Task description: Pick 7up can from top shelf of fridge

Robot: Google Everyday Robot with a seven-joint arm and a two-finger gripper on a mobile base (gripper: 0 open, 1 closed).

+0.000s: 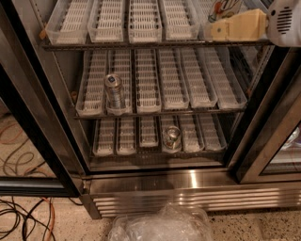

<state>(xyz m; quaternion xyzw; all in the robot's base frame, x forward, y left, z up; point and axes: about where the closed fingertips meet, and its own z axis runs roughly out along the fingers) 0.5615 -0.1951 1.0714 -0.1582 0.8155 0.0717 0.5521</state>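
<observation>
Though cropped by the upper edge of the view, recognisable by green lettering and a red spot on a whitish body: the 7up can [225, 6]. Standing at the right of the top shelf [155, 44] of the fridge [188, 181], in the second-to-last white lane tray. Just in front of the can, overlapping its lower part in the view: the end effector [221, 29], tan, pointing left, carried on a white wrist entering from the upper right corner. Touching the can or merely close, cannot tell; released or clenched, cannot tell.

On the middle rack, upright in the second tray from the left: a plain silver can [114, 92]. On the bottom rack, near the centre: a second silver can [171, 137], shiny top facing the view. Under the racks, a stainless steel base with louvred grille [197, 202]. On the floor before it, a crumpled clear plastic bag [160, 228]. At lower left, black and orange cables [21, 214]. Black door frames [35, 136] on either side of the opening.
</observation>
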